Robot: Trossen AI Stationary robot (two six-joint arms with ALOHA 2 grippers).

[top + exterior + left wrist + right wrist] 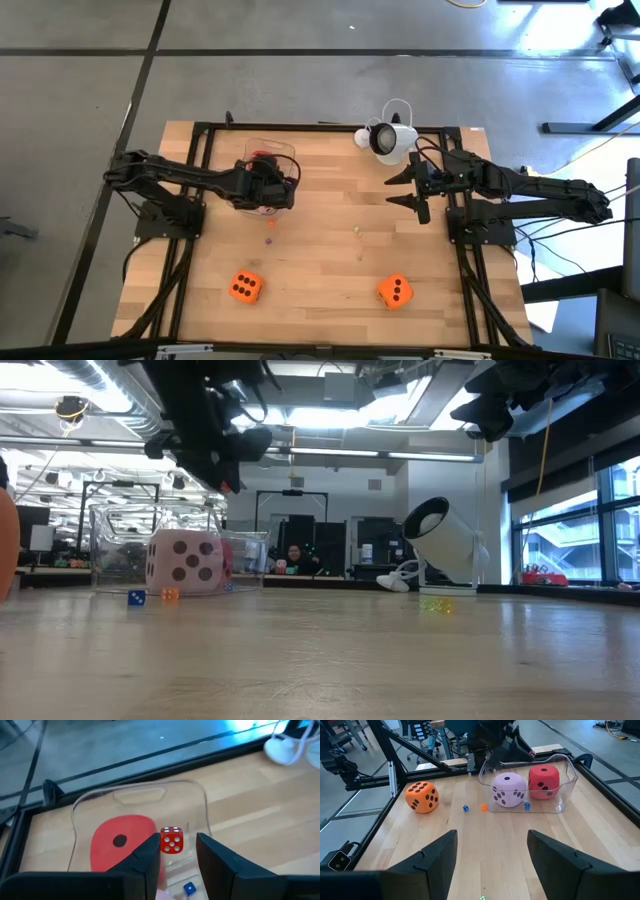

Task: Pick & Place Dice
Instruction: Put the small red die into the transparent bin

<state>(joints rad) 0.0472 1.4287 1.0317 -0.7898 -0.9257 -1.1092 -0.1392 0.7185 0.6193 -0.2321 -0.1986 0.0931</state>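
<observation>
Over the bin, far-left of table:
left gripper (pixel 178 851): hung above the clear plastic bin (pixel 570 776), fingers pinching a small red die with white pips (pixel 171 840).
bin contents: big soft red cube with dark pips (pixel 543 781) and big soft pink cube with dark pips (pixel 509 789) sat inside, side by side.
right gripper (pixel 491 851): waited at the right side of the wooden table (pixel 330 270), jaws spread wide, nothing between them.
orange cubes: one soft orange pipped cube (pixel 245 287) near front left, another orange pipped cube (pixel 395 291) near front right, well apart.
small dice: blue one (pixel 466 808) and orange one (pixel 483 807) lay on the wood just outside the bin.
</observation>
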